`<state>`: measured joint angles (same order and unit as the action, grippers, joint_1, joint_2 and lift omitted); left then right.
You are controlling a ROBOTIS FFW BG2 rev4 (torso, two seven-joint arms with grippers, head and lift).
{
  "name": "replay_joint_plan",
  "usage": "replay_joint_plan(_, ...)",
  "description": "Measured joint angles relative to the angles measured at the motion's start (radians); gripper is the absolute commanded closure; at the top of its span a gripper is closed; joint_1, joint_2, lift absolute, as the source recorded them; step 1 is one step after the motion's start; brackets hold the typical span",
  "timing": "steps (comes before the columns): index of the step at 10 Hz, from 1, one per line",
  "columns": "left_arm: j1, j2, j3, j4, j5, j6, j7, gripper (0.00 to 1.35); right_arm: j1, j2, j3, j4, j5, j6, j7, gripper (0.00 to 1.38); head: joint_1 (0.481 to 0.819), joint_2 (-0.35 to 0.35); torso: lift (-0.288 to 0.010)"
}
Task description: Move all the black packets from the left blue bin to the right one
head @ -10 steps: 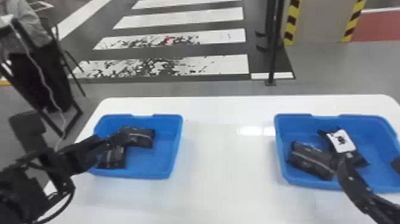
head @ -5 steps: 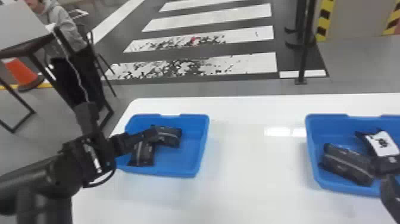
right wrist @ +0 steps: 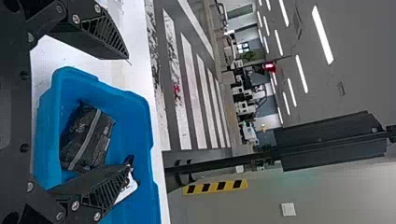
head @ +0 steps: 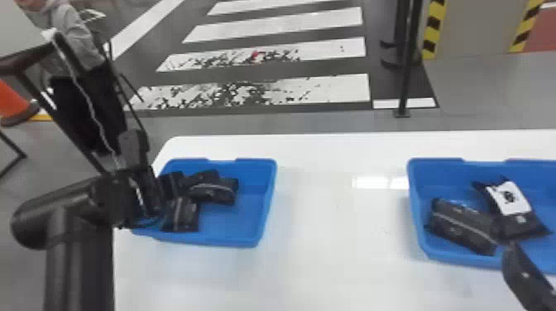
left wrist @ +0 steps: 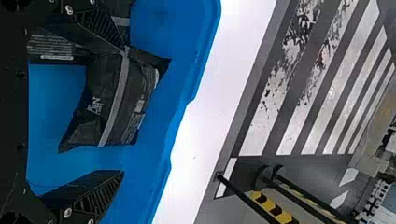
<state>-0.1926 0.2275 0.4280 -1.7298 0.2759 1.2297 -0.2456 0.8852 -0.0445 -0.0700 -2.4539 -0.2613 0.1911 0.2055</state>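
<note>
Left wrist view: a black packet [left wrist: 112, 100] shows between the tool's [head: 163, 186] fingers.

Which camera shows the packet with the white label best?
The head view: the packet lies there with its white label facing up. The right wrist view has part of it behind a finger; the left wrist view looks into the left bin.

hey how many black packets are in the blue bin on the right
2 in the right blue plastic bin: a grey-striped black packet on the left, and a white-labelled black packet right of it. Others may hide past the head view's edge.
</note>
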Motion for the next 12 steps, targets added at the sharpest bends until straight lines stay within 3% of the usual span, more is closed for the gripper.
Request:
replay_joint_plan(3,-0.086,0.014,-0.030,0.154,-0.026,0.002,0.013,0.17,-0.005,0.000,0.000,0.009,-0.010,0.009,0.000,0.20,0.695,0.269,-0.154)
replay_joint_plan(4,-0.106,0.016,-0.037,0.194,-0.026,0.001,0.012,0.28,-0.007,0.000,0.000,0.011,-0.013,0.010,0.000,0.20,0.695,0.263,-0.154)
replay_joint_plan(5,-0.122,0.017,-0.040,0.229,-0.024,0.000,0.012,0.72,-0.009,0.000,0.000,0.015,-0.016,0.012,0.000,0.20,0.695,0.259,-0.154)
replay_joint_plan(6,-0.130,0.018,-0.044,0.253,-0.013,-0.006,0.013,1.07,-0.010,0.000,0.000,0.018,-0.020,0.013,0.000,0.20,0.695,0.255,-0.154)
replay_joint_plan(7,-0.127,0.015,-0.044,0.261,0.002,-0.019,0.020,1.22,-0.010,0.000,0.000,0.021,-0.026,0.014,0.000,0.20,0.695,0.250,-0.154)
replay_joint_plan(9,-0.110,0.002,-0.038,0.263,0.011,-0.028,0.034,1.21,-0.011,0.000,0.000,0.024,-0.035,0.016,0.001,0.21,0.695,0.248,-0.154)
replay_joint_plan(12,-0.055,0.009,-0.052,0.209,0.033,-0.069,-0.023,1.21,-0.009,-0.001,0.000,0.026,-0.048,0.020,0.002,0.21,0.695,0.237,-0.154)
